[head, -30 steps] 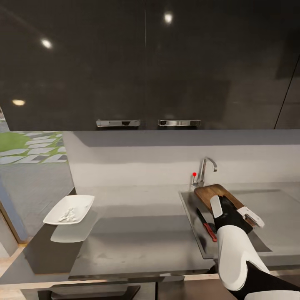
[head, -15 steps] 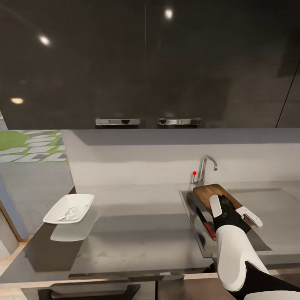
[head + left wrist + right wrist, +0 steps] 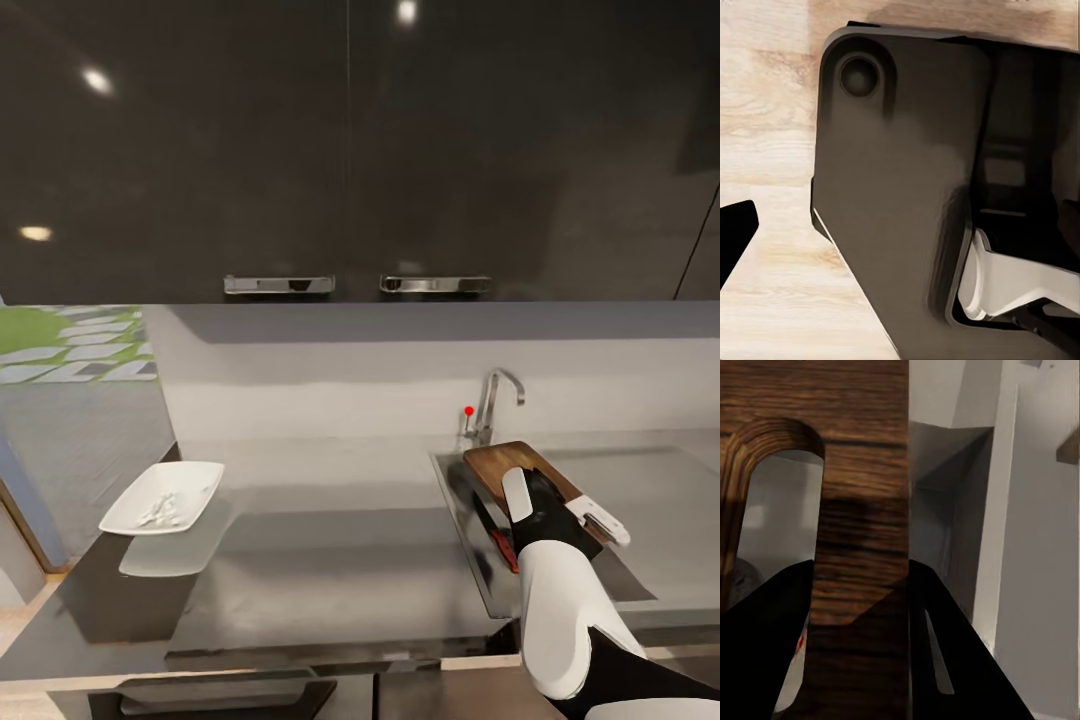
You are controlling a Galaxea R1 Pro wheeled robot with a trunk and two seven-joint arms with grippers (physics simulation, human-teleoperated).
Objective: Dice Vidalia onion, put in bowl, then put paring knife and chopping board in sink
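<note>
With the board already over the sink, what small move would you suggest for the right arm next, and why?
Probably open the right gripper and let go. The chopping board it pinches by the handle end is still held up over the sink, the paring knife already lies in the basin, and the bowl holds the white diced pieces.

Nothing readable is showing in any of the views: no words, numbers, labels or brand marks are appearing on the wall cabinets [image 3: 350, 150], the countertop [image 3: 330, 560], the chopping board [image 3: 505, 468] or the bowl [image 3: 160, 497]. The only sign-like mark is a plain red knob [image 3: 468, 411] by the tap [image 3: 497, 400] at the sink's back edge, and it is carrying no lettering.
</note>
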